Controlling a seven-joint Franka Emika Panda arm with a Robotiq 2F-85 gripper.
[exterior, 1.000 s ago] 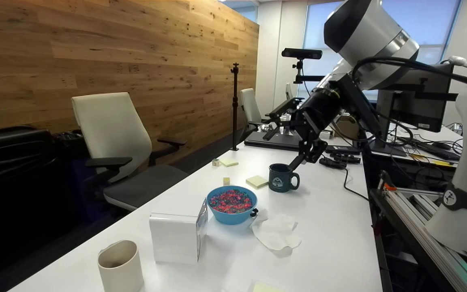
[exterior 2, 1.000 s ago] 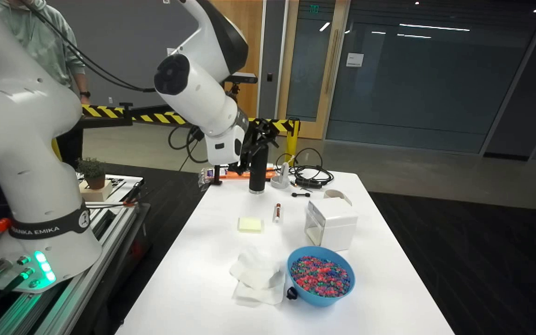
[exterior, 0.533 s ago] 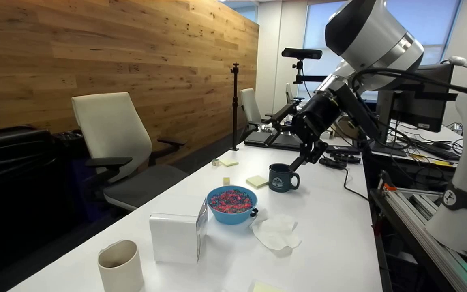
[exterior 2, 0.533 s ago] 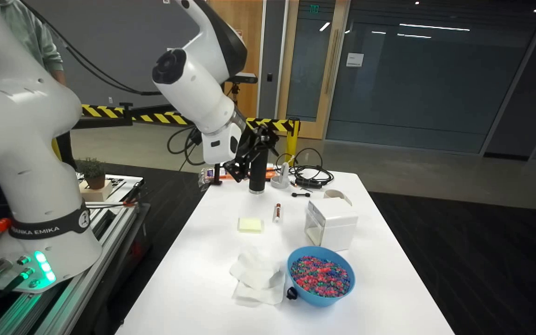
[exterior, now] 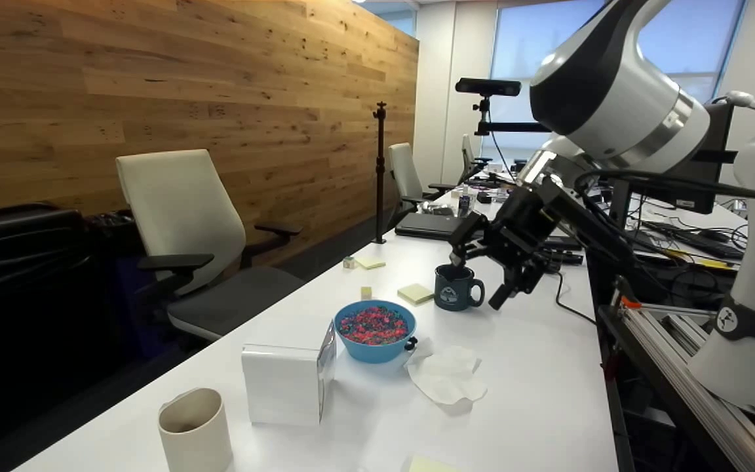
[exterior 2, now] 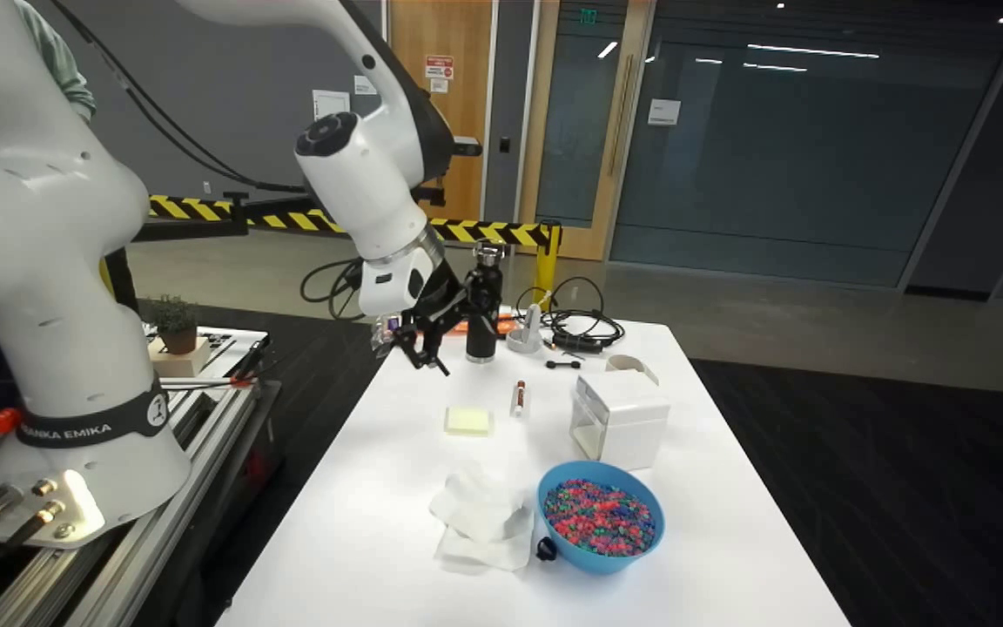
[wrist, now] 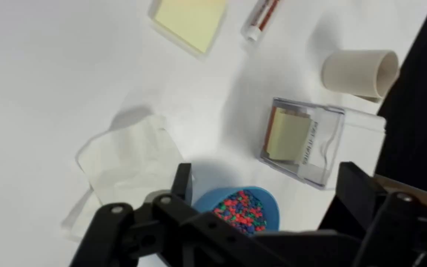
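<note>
My gripper is open and empty in the air above the white table; the wrist view shows its fingers wide apart. In an exterior view the gripper overlaps a dark green mug, which is out of the wrist view. A blue bowl of red, blue and green bits shows partly behind the gripper; it also shows in both exterior views. A crumpled white paper lies beside the bowl. A white note dispenser, beige cup, yellow pad and marker are around.
A black bottle, coiled cables and a small grey stand are at one table end. A laptop and a camera pole stand at the opposite end. Another yellow pad lies by the mug.
The arm has come down and the gripper has turned; it is lower in both exterior views. The base light went from green to white. The table things have not moved.
</note>
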